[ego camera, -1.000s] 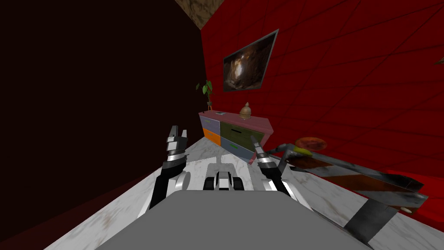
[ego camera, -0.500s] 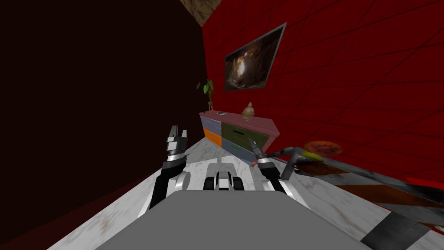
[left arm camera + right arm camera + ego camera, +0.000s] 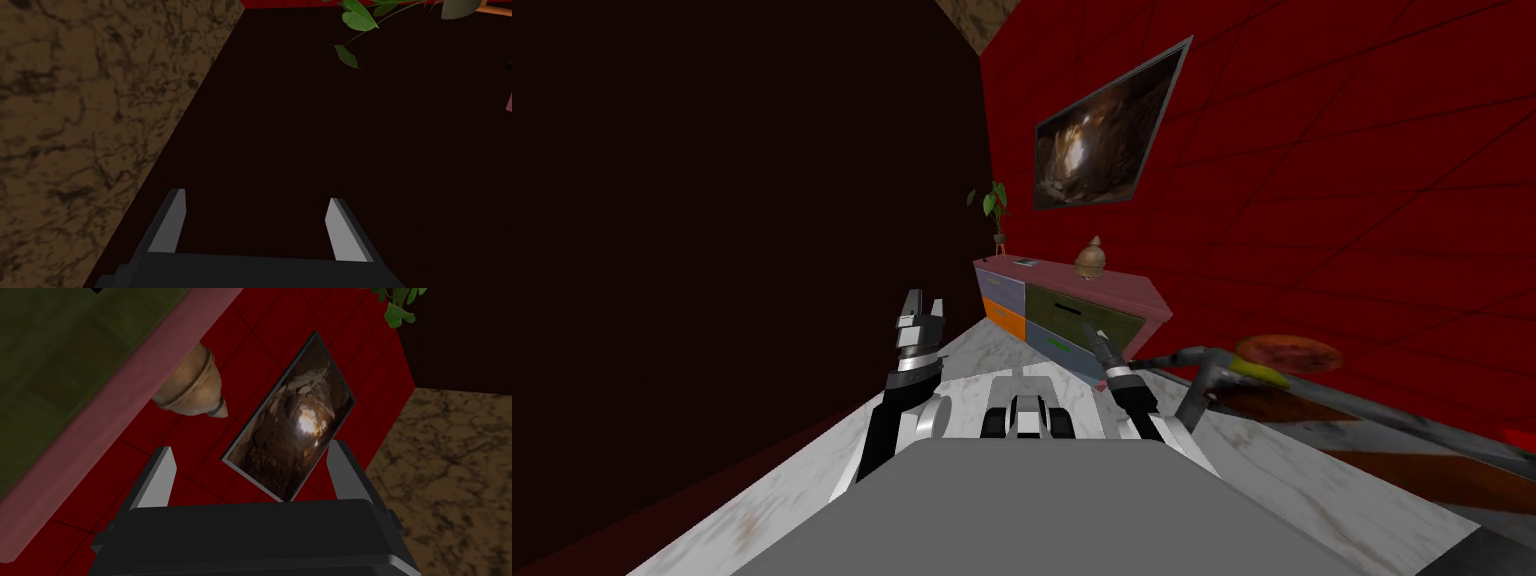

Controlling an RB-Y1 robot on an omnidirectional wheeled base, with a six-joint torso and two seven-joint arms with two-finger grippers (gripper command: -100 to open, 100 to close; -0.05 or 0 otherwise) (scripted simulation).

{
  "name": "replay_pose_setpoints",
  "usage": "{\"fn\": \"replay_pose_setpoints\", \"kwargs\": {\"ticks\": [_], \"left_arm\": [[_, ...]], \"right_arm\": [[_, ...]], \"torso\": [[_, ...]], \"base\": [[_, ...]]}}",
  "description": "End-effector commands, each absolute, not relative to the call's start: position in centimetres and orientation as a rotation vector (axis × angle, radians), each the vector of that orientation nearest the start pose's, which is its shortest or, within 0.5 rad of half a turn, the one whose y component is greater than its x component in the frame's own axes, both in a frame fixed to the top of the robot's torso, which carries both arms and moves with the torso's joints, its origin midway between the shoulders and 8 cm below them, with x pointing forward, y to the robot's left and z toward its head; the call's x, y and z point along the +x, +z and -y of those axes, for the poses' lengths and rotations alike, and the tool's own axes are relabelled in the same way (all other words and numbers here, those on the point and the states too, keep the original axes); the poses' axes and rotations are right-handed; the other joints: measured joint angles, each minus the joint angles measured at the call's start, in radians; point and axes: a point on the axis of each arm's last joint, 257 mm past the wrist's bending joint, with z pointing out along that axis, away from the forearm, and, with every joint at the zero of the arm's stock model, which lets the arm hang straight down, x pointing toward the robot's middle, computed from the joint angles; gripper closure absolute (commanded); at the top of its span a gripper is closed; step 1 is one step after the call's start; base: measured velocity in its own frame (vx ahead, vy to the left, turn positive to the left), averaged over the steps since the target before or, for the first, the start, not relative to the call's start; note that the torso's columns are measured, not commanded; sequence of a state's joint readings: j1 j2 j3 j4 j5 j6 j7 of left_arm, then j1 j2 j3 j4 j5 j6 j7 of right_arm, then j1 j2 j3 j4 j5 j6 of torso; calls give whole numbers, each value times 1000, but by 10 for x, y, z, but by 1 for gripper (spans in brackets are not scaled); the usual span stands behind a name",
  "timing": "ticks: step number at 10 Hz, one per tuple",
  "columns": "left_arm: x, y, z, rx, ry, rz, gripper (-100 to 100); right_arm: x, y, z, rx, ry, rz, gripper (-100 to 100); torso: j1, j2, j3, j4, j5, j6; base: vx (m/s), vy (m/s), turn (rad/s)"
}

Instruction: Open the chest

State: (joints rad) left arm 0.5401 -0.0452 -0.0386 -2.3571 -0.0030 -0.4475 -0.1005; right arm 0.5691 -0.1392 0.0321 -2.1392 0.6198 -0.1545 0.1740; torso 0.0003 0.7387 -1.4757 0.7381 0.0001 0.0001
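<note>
Pink-topped chest (image 3: 1060,305) beyond right gripper (image 3: 1093,336)

Veined marble-look floor (image 3: 792,480), matt pink-topped chest (image 3: 1068,310), red tiled wall (image 3: 1332,200), wood-look brown ornament (image 3: 1089,259)

The left hand (image 3: 924,302) is showing two thin, light grey, blade-like fingers (image 3: 169,225) with darker edges, set on a dark, boxy body. Behind it a wrist banded in silver and black is leading into a black forearm, which is giving way to white casing. The right hand (image 3: 1092,333) is looking much the same: pale grey blades, a black box with a lighter rim along one corner, a silver cuff, then black and white.
</note>
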Motion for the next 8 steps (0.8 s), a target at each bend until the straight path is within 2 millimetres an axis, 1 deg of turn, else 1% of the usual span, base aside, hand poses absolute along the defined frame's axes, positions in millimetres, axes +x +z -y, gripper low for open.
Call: {"fn": "replay_pose_setpoints", "kwargs": {"ticks": [1,2,3,4,5,6,7,8], "left_arm": [[336,36,-275,-664,-1226,-609,0],[336,36,-275,-664,-1226,-609,0],[336,36,-275,-664,-1226,-609,0],[336,36,-275,-664,-1226,-609,0],[336,36,-275,-664,-1226,-609,0],[336,36,-275,-664,-1226,-609,0],[336,36,-275,-664,-1226,-609,0],[336,36,-275,-664,-1226,-609,0]], "right_arm": [[391,-173,274,379,422,-1446,-100],[391,-185,281,362,352,-1483,-100],[391,-185,280,345,335,-1488,-100],[390,-197,288,330,266,-1524,-100],[390,-198,288,310,246,-1528,-100],[388,-210,296,294,175,-1563,-100],[388,-210,296,275,157,-1566,-100],[386,-222,304,260,86,-1601,-100]], "torso": [[1,-1,0,0,0,0],[-1,-1,0,0,0,0],[-1,-2,-1,0,0,0],[-1,-1,0,0,0,0],[0,-1,-1,0,0,0],[0,0,0,0,0,0],[0,-1,-1,0,0,0],[0,0,0,0,0,0]], "base": [[75,41,13],[97,39,32],[81,31,14],[99,45,26],[84,35,12],[102,42,33],[80,35,14],[81,47,27]]}}
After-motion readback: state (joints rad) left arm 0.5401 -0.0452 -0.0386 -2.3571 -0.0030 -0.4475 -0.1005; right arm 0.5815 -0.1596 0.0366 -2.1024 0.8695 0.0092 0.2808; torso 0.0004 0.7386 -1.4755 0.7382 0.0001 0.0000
